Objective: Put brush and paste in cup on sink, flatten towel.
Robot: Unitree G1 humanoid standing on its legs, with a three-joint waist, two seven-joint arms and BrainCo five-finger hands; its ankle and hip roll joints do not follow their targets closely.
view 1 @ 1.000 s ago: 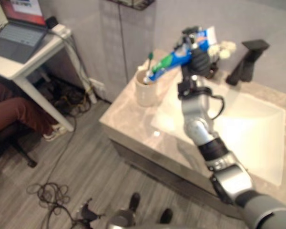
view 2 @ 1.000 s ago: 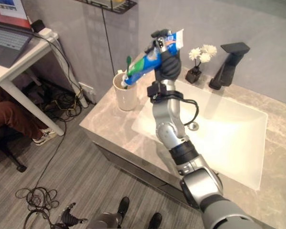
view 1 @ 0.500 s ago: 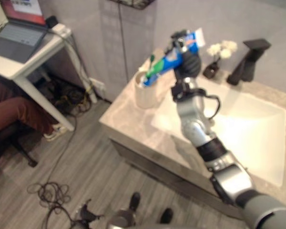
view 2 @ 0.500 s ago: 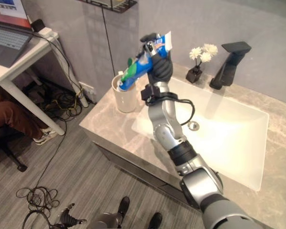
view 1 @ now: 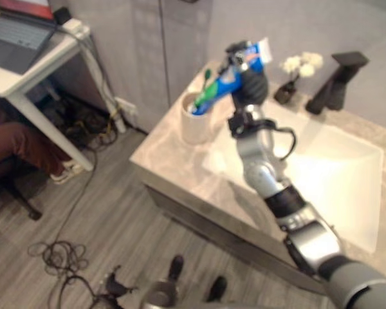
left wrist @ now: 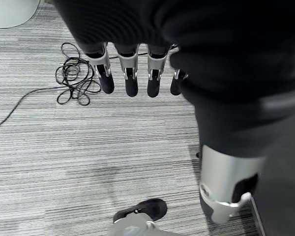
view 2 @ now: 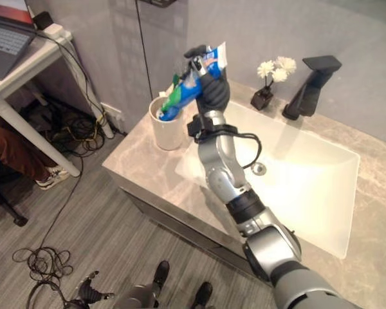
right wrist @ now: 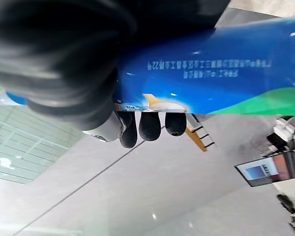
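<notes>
Lowering paste (view 2: 192, 82) into cup (view 2: 166, 131) at my 11 o'clock, right hand (view 2: 211, 90) clenched round tube; brush (view 1: 206, 83) already in; towel unflattened; left hand (left wrist: 130, 73) relaxed, empty.

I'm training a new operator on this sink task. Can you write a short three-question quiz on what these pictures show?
1. True or false: the toothpaste tube lies in the sink basin.
2. Which hand holds the tube? A) left hand B) right hand
3. Fill in: the tube's lower end dips into the ___.

Key: 1. False: it is held up, tilted. 2. B. 3. Cup, where a green-headed toothbrush stands.
</notes>
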